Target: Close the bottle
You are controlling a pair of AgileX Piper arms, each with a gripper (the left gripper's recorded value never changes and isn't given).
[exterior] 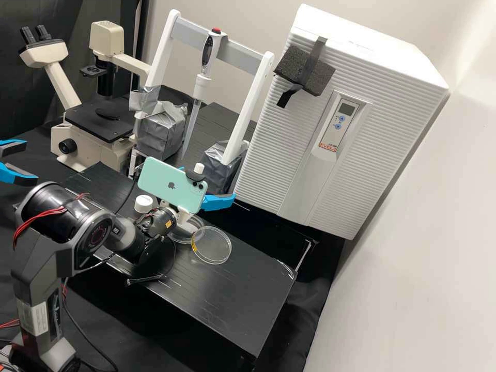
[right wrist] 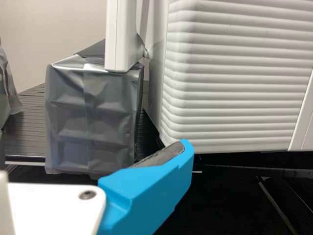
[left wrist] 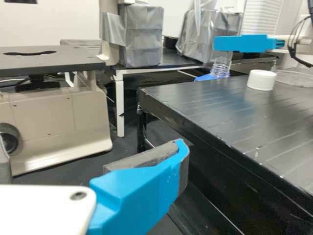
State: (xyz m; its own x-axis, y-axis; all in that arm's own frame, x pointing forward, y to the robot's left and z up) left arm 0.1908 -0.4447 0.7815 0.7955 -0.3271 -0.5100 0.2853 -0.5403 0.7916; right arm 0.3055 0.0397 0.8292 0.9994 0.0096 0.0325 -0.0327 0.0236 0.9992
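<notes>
The black bench (exterior: 232, 289) holds the open bottle (left wrist: 222, 63), next to the right gripper (exterior: 219, 200), which is open. The left gripper (exterior: 11, 160) waits open. The white cap (left wrist: 261, 79) lies nearby. It should go on straight, then turn gently.

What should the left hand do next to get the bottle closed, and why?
Probably ease the open left hand toward the white cap: it sits on the bench, apart from the bottle.
</notes>
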